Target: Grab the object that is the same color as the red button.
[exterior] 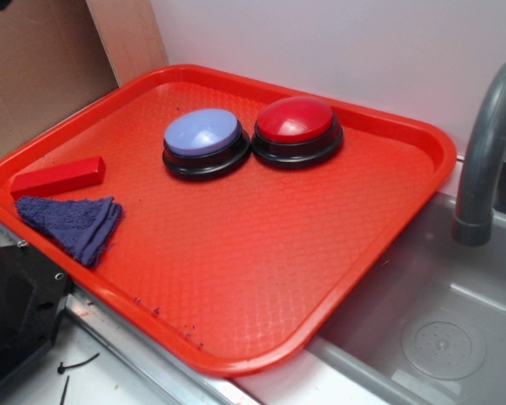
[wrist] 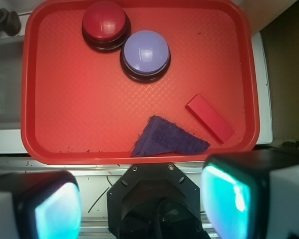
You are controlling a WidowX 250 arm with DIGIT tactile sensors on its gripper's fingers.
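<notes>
Red block (exterior: 58,176) lying flat on the red tray (exterior: 261,278), at the tray's left edge in the exterior view, long side running roughly left to right. Just on its near side, a folded purple cloth (exterior: 74,224), close to the block, contact not clear from either view. Well apart from the block, farther back on the tray: lilac button (exterior: 203,141) and red button (exterior: 296,129) side by side, black bases touching or nearly so, red one on the right. Same glossy red on dome and block. Off the tray's right side, a grey sink (exterior: 438,329) with a grey faucet (exterior: 486,152) arching over it.

From the wrist view, block (wrist: 210,118) seen at the right of the tray (wrist: 79,124), set diagonally, cloth (wrist: 164,139) to its left at the near rim, buttons beyond: lilac (wrist: 145,54), red (wrist: 104,24). Gripper (wrist: 142,204) hanging outside the tray's near edge, fingers (wrist: 50,206) spread wide apart with nothing between them, clear of block, cloth and tray.
</notes>
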